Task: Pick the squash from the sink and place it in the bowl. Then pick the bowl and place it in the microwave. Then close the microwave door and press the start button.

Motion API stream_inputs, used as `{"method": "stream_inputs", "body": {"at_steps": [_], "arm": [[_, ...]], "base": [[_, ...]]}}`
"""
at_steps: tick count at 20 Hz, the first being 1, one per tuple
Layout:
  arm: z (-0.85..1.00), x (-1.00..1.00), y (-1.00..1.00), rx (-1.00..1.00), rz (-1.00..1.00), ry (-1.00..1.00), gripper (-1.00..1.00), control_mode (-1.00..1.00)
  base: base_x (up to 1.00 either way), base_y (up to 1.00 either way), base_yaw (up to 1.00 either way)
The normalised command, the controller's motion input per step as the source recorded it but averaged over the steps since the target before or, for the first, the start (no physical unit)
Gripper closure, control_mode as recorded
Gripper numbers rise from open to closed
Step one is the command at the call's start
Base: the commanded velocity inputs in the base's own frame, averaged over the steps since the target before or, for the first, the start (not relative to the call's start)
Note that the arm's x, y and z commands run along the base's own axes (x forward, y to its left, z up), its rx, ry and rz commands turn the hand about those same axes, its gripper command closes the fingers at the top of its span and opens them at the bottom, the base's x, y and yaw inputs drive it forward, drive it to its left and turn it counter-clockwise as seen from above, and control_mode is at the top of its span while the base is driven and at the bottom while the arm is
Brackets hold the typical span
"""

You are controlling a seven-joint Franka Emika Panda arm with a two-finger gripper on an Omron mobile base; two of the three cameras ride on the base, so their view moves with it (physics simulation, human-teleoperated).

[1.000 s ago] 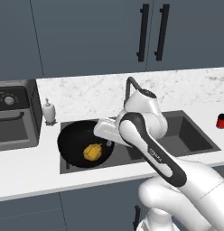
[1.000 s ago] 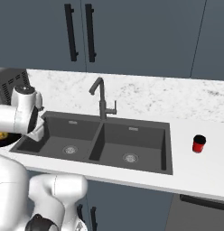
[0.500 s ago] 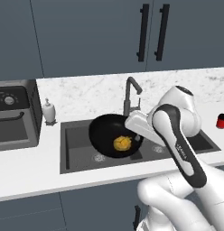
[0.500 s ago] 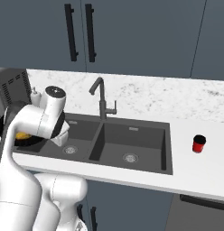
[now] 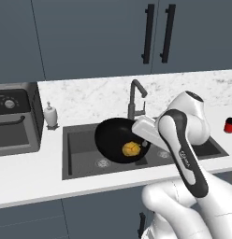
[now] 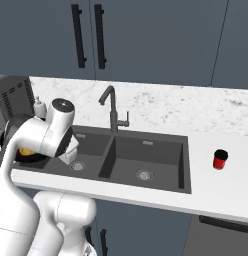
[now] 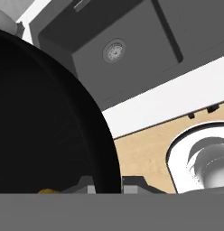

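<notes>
The glossy black bowl [image 5: 113, 137] hangs over the middle of the dark double sink [image 5: 80, 140], tilted toward the camera. The yellow squash [image 5: 132, 149] lies inside it, low and to the right. My gripper [image 5: 145, 136] is shut on the bowl's right rim. In the hand view the bowl [image 7: 41, 113] covers the left side; its rim runs down between my fingertips [image 7: 132, 182], and a sliver of the squash [image 7: 48, 191] shows at the bottom. In the right base view my arm hides most of the bowl [image 6: 31, 159]. The microwave and its door are in view at the left.
A tall dark faucet [image 5: 134, 95] stands just behind the bowl. A soap dispenser [image 5: 51, 114] and a dark appliance [image 5: 12, 121] with a dial and bar handle sit on the counter to the left. A small red pot [image 6: 220, 159] stands right of the sink [image 6: 146, 155].
A second ago the bowl with the squash was over the left basin. It has since moved right in my gripper to the sink's middle. The arm's elbow has swung right.
</notes>
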Motion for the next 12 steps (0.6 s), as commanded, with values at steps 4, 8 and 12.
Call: {"method": "stream_inputs", "body": {"at_steps": [4,8,12], "arm": [[0.00,-0.06,0.00,0.00,-0.01,-0.01,1.00,1.00],[0.00,0.00,0.00,0.00,0.00,0.00,1.00,1.00],[0.00,0.00,0.00,0.00,0.00,0.00,1.00,1.00]], "base": [[-0.12,0.00,-0.08],[-0.48,0.00,-0.61],[-0.33,0.07,-0.85]]}}
